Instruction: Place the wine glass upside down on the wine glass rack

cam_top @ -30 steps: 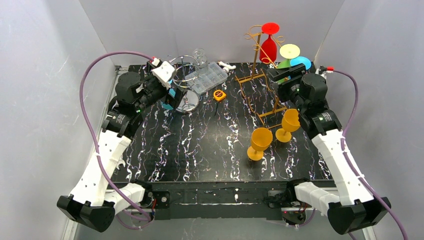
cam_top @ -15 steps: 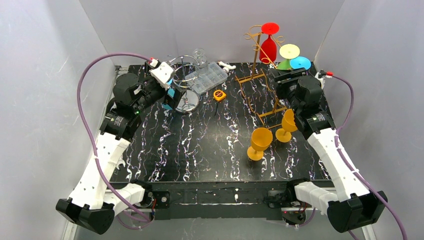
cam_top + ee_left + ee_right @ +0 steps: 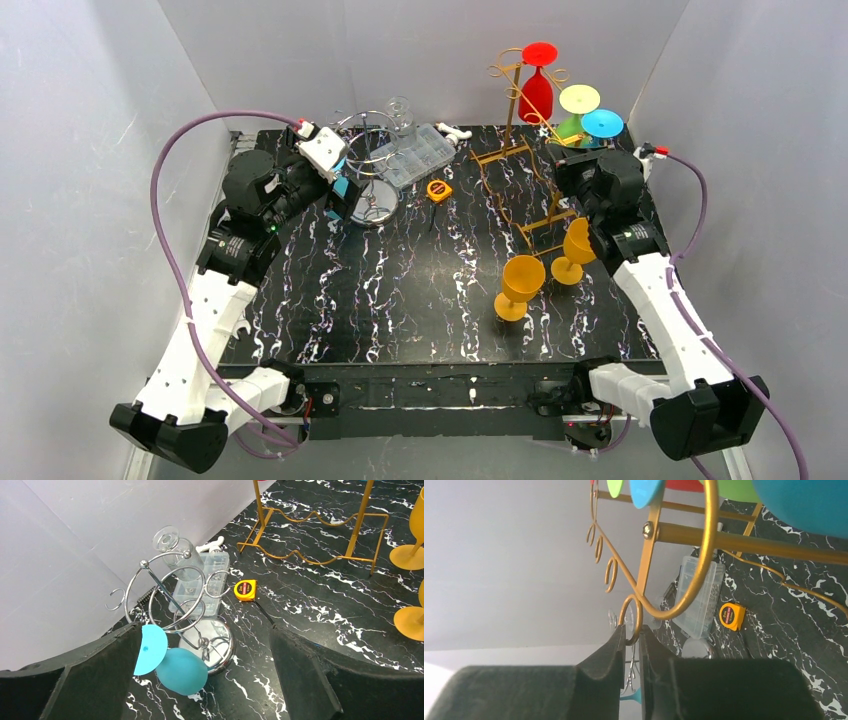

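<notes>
The gold wine glass rack (image 3: 515,150) stands at the back right. Red (image 3: 537,95), green (image 3: 568,128) and blue (image 3: 602,122) glasses hang upside down on it. My right gripper (image 3: 558,150) sits just below the blue glass (image 3: 804,505). Its jaws (image 3: 632,632) are shut to a thin slit, with a gold curl of the rack (image 3: 631,615) showing at the tips; contact cannot be told. Two orange glasses (image 3: 520,285) (image 3: 578,250) stand upright on the table. My left gripper (image 3: 205,630) is wide open and empty beside a teal glass (image 3: 181,671).
The teal glass hangs on a chrome rack (image 3: 372,175) at the back left, along with a clear glass (image 3: 172,542). A clear plastic box (image 3: 418,153) and a yellow tape measure (image 3: 438,189) lie between the two racks. Grey walls close in three sides.
My right gripper's jaws have closed from wide apart to a thin slit beside the blue glass, which stays hanging on the gold rack. The left arm has drifted slightly left.
</notes>
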